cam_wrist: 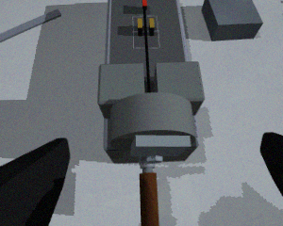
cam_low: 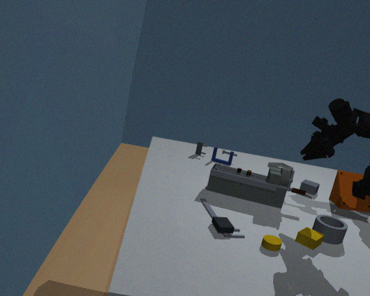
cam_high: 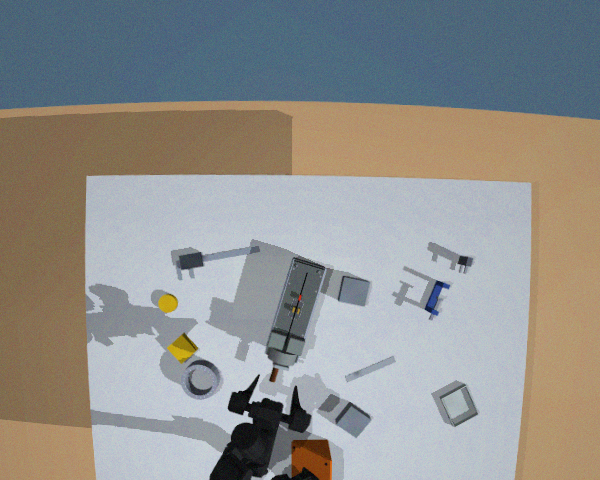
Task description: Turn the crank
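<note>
The grey machine (cam_high: 310, 289) (cam_low: 242, 190) has a long slot along its top. The red pointer (cam_high: 300, 297) (cam_low: 239, 169) (cam_wrist: 144, 3) stands in the slot beyond the two brass marks (cam_high: 295, 310) (cam_low: 248, 172) (cam_wrist: 152, 24), toward the far end from the crank; it is not level with them. The crank's brown handle (cam_high: 274, 375) (cam_low: 298, 191) (cam_wrist: 149, 200) sticks out at the near end, low in the wrist view. My gripper (cam_high: 276, 382) (cam_low: 302, 155) (cam_wrist: 167, 145) is wide open and empty, raised above the handle and not touching it.
A grey block (cam_high: 354, 290) (cam_wrist: 232, 19) stands right of the machine, another grey block (cam_high: 353, 419) right of the gripper. A grey ring (cam_high: 216, 379) (cam_low: 338, 235), a yellow block (cam_high: 181, 348) and a yellow disc (cam_high: 168, 303) lie left. An orange wedge (cam_high: 310, 454) (cam_low: 348, 194) stands by the arm.
</note>
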`<state>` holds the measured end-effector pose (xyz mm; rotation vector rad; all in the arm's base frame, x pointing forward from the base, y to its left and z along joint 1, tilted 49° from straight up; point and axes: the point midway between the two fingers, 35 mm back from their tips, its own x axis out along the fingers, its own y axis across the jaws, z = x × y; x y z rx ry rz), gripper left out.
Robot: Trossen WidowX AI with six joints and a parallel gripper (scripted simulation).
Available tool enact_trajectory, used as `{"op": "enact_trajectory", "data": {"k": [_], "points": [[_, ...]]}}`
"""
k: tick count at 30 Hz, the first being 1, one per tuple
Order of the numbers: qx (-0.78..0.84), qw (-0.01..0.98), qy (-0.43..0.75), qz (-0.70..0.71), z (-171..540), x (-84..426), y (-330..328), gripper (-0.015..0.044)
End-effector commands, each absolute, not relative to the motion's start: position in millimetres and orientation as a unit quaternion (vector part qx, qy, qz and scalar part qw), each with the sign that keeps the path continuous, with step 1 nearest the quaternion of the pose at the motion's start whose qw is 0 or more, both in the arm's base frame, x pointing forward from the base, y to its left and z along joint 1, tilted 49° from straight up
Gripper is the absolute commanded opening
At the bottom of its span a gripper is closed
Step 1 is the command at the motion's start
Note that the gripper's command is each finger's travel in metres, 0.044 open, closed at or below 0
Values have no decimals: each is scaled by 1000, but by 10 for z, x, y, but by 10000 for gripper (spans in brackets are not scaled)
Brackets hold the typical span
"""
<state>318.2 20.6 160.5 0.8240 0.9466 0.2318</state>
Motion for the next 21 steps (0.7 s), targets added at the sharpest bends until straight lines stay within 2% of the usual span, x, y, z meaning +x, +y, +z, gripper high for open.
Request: {"op": "enact_trajectory", "data": {"k": [1, 21], "points": [[386, 804, 438, 113, 1736, 3190, 97, 440], [340, 817, 403, 235, 1507, 4092, -54, 440]]}}
